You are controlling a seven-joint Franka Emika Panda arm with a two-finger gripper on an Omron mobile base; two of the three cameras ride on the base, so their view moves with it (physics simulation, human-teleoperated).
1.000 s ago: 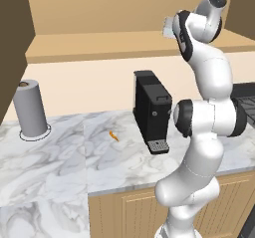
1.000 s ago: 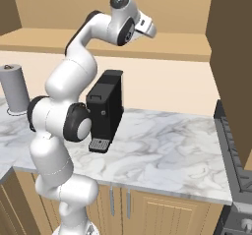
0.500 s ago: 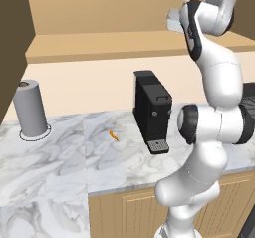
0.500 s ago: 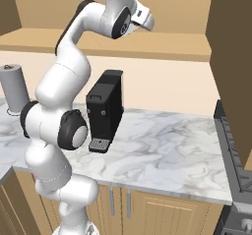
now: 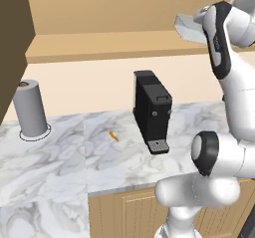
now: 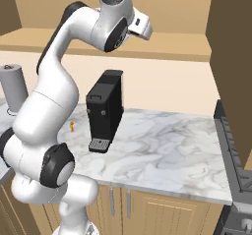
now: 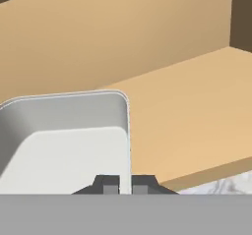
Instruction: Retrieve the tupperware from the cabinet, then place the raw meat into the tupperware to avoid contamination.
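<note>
High above the coffee machine [image 5: 153,111], the fingers [image 7: 107,184] are closed tight on one thin side wall of the tupperware [image 7: 69,135], so it may tilt or slip on the way down to the worktop [image 5: 64,157], far from the raw meat [image 5: 114,135].

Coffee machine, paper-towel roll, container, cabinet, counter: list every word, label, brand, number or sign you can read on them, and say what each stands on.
There are none to quote.
Black coffee machine: plain faces, no lettering or logo.
Grey paper-towel roll: blank.
Tupperware, pinched at its rim by the pincer: bare plastic, no mark.
Cabinet shelf and marble counter: no writing or signs.
</note>
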